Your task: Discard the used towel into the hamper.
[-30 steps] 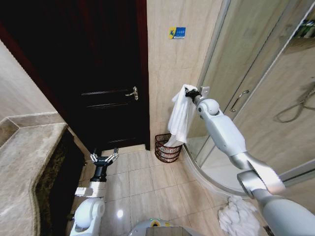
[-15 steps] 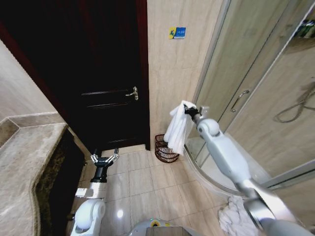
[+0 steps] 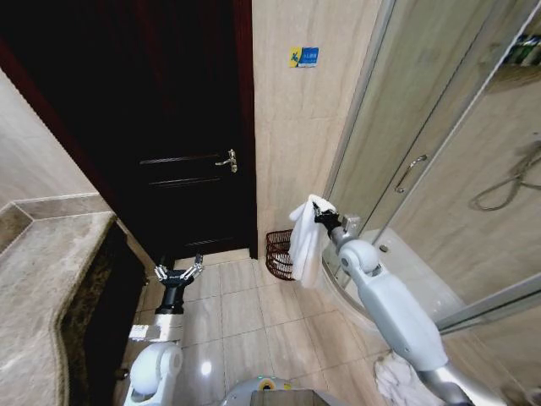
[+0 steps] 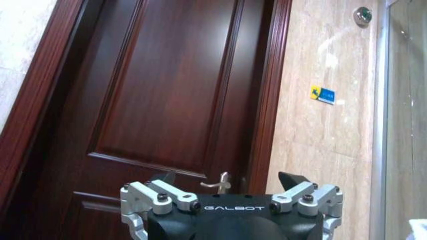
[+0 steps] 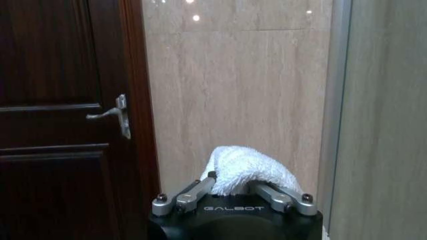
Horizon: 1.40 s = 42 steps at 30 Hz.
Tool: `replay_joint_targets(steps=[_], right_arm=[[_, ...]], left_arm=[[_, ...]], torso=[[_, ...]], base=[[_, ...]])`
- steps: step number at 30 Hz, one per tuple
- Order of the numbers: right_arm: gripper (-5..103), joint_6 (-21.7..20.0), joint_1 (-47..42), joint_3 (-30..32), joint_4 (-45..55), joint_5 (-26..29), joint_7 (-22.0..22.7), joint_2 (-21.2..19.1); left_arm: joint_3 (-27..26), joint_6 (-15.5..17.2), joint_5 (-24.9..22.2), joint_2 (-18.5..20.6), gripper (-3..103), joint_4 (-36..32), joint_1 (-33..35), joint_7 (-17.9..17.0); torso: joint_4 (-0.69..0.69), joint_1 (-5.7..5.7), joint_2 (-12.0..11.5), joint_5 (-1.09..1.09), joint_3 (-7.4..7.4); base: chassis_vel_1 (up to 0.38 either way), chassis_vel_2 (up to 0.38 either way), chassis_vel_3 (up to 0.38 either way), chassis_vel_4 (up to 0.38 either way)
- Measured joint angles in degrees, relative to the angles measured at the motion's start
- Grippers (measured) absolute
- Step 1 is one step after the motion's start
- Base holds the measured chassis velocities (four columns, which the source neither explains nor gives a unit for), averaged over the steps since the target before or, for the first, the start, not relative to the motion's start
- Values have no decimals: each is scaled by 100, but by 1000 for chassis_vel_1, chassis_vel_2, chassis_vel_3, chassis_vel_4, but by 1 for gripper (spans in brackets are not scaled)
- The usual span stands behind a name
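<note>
A bathroom with a dark wooden door (image 3: 182,161), beige tiled wall and floor, and a glass shower enclosure (image 3: 423,169) to the robot's right. The right end effector (image 3: 322,216) is raised in front of the wall, clamped on the top of a white towel (image 3: 306,238) that hangs straight down from it. In the right wrist view the fingers pinch a bunched fold of the towel (image 5: 245,169). The hamper (image 3: 279,254) stands on the floor against the wall, between the door frame and the shower; the towel's lower part hangs in front of it, partly covering it.

To do this well, the cloth likely needs centring over the hamper's open mouth and lowering before release, so no trailing corner drapes over the rim.

The left end effector (image 3: 178,272) is low beside the counter (image 3: 51,254), fingers spread wide, holding nothing.
</note>
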Motion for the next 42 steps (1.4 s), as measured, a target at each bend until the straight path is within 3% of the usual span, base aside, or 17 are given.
replay_joint_targets(steps=[35, 42], right_arm=[[7, 103, -77, -49, 34, -146, -41, 84], [7, 99, -41, -53, -62, -146, -27, 119]], left_arm=[[17, 146, 34, 26, 100, 27, -125, -40], [6, 199, 41, 42, 100, 46, -117, -23]], torso=[[-1, -1, -4, -1, -1], [0, -83, -186, 1, -96]], base=[[-70, 67, 66, -69], [-9, 5, 5, -5]])
